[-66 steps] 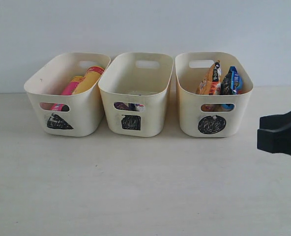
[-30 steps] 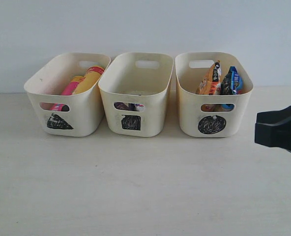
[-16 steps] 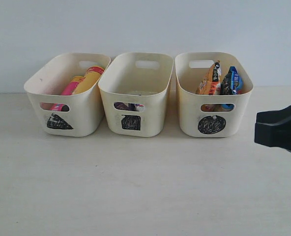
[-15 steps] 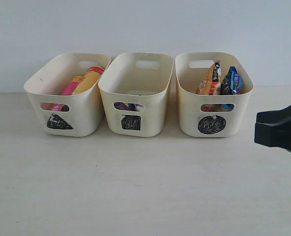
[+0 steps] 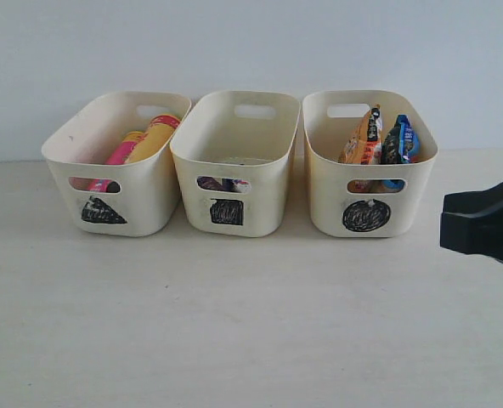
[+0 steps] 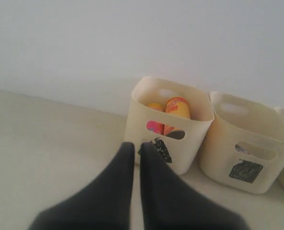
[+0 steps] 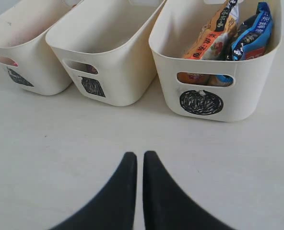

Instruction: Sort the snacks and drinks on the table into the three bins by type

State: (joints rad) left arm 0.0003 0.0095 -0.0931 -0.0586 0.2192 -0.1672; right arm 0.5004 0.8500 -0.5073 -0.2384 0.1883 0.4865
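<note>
The right gripper (image 7: pixel 136 155) had its two dark fingers pressed together, pinching nothing, and hung above the bare table (image 5: pixel 234 331). Ahead of its fingertips, apart from them, stood the bin marked with a scribbled circle (image 7: pixel 257 91), the nearest of the three to this gripper. In that bin an orange-brown crinkly bag (image 7: pixel 210 38) and a blue-black crinkly bag (image 7: pixel 251 38) stood upright, side by side and touching, their tops reaching above the rim.

Further from the right gripper, beyond the circle bin, came the bin marked with a square (image 5: pixel 264 183) and then the bin marked with a triangle (image 5: pixel 64 157). The three cream tubs stood in a row, close together. Through the square bin's handle slot showed a scrap of the dark purple juice box (image 5: pixel 209 183) and, just beside it, the blue-and-white carton (image 5: pixel 238 184); both lay low in the tub.

The left gripper (image 6: pixel 136 146) was likewise pressed together on nothing. It pointed at the triangle bin, its tips lying over the black mark in the left wrist view; how near it stood could not be told. Inside that bin the pink chip tube (image 5: pixel 120 153) and the yellow-orange chip tube (image 5: pixel 155 136) leaned together, tilted against the far wall.
</note>
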